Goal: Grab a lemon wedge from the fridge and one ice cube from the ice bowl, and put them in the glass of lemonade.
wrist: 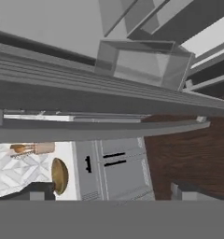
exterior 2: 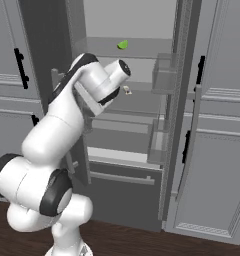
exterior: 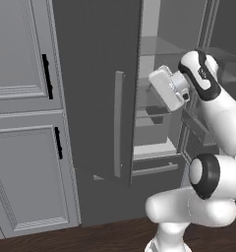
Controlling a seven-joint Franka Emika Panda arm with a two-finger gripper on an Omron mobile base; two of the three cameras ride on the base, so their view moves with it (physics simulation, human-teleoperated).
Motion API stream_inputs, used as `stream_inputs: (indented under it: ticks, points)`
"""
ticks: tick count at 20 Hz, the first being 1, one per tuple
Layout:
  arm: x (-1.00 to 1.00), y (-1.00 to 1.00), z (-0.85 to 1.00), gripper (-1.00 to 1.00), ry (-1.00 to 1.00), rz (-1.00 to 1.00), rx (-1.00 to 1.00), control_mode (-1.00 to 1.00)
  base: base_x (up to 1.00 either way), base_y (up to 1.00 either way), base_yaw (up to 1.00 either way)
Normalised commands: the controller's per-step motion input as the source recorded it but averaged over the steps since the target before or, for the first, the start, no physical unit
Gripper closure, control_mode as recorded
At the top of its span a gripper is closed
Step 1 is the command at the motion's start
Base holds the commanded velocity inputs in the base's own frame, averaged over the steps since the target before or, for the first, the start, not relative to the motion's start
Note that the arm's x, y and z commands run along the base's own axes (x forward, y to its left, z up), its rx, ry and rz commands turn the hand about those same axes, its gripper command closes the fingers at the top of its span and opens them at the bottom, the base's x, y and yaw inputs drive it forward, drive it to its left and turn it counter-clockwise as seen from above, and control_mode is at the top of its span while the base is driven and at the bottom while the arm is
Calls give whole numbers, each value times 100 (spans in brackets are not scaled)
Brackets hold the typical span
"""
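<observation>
Left base view: the fridge (exterior: 98, 98) stands with its doors swung open, and the arm reaches up toward the shelves. The hand's white body sits by the opening, but the fingers themselves are hidden behind it here.

Right base view: there's the lemon wedge (exterior 2: 122, 44), a little green-yellow speck resting on an upper shelf (exterior 2: 132, 50) inside the fridge, above and just right of the wrist. A small whitish-brown scrap (exterior 2: 127, 90) lies on the shelf below, close to the hand. The wedge is untouched, well clear of the arm.

Hand view: rolled over, looking along a door bin (wrist: 142, 65) and down to the wood floor (wrist: 188, 154). The fingers (wrist: 109, 195) show two dark tips far apart at the bottom, spread wide, nothing between them. The wooden bowl (wrist: 59, 175) shows edge-on at lower left, on the pale table (wrist: 20, 172).

My read: doors open is all that's done. Wedge pickup, ice cube, both drops into the glass — all left.
</observation>
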Motion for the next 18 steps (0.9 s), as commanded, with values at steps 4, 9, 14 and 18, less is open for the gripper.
stream_inputs:
  ticks: [4, 9, 14, 18]
  points:
    - [58, 22, -55, -100, 0, 6, 6, -100, 0, 0, 0]
    - [96, -2, -52, -100, 0, 0, 8, -100, 0, 0, 0]
    - [40, -27, -13, -100, 4, 0, 20, -100, 0, 0, 0]
    - [3, -12, -1, -100, 3, 1, 15, -100, 0, 0, 0]
